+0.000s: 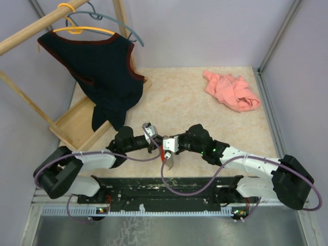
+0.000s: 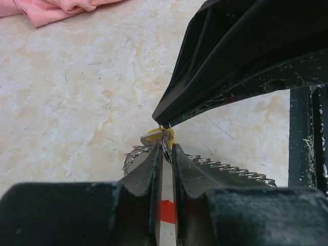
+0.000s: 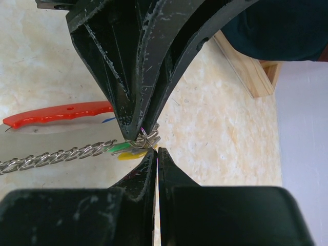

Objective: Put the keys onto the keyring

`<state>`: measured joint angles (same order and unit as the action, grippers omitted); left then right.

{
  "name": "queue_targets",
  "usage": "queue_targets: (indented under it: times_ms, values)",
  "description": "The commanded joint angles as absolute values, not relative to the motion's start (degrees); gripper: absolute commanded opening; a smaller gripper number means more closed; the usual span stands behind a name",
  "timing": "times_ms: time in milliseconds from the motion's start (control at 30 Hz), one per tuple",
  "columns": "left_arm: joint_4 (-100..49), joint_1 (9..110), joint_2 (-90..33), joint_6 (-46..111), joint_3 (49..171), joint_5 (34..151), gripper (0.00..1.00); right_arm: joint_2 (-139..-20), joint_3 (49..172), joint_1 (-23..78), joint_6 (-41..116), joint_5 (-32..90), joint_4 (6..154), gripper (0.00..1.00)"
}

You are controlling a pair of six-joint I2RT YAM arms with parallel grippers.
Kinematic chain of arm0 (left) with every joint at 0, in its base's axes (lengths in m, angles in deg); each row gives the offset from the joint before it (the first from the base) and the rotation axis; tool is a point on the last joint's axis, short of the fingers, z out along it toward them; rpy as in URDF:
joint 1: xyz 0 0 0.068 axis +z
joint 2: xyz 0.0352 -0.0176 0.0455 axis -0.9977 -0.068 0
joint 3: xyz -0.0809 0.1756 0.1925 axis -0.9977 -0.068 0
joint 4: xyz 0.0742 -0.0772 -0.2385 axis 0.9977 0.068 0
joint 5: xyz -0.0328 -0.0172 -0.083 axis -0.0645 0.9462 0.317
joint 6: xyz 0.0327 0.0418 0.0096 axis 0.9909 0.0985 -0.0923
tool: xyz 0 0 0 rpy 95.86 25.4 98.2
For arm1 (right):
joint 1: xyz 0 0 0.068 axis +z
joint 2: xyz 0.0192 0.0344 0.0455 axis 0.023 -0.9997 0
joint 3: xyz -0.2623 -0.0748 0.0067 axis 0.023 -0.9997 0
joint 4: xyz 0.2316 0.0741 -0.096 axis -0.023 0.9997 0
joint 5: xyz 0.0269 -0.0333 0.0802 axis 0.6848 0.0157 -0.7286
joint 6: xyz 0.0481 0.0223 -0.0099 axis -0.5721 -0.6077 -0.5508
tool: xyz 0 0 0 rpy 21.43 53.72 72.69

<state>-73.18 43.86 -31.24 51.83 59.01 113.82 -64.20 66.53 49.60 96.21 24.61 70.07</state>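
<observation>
Meeting tip to tip over the near middle of the table, both hands are on the keyring. Left hand: jaws at a narrow slit, pinching the small wire ring at the end of the chain. Right hand: fully closed, its tips pressed together right against the ring and the keys; can't tell if it pinches anything. Keys: one green, one yellow, bunched at the ring between the two sets of tips; can't tell whether they're threaded on. Chain runs off sideways from the ring, and the red part of the keyring sits beside it. From the top view the keyring hangs from the tips toward the arm bases; can't tell if it touches the table. Farther back on the left, a wooden rack carries a dark vest on a yellow hanger. Far right, a pink cloth lies crumpled, well apart from the hands.
</observation>
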Motion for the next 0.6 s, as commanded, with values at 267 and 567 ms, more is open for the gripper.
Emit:
queue_targets:
  times_ms: [267, 567]
  values:
    - [-69.4, 43.8, -32.7, 51.7, 61.9, 112.3, 0.0, -60.5, 68.7, 50.6, 95.9, 24.7, 67.1, 0.0]
    - [-71.1, 43.8, -28.5, 48.0, 60.8, 103.9, 0.0, -59.6, 65.4, 50.9, 92.0, 26.3, 67.1, 0.0]
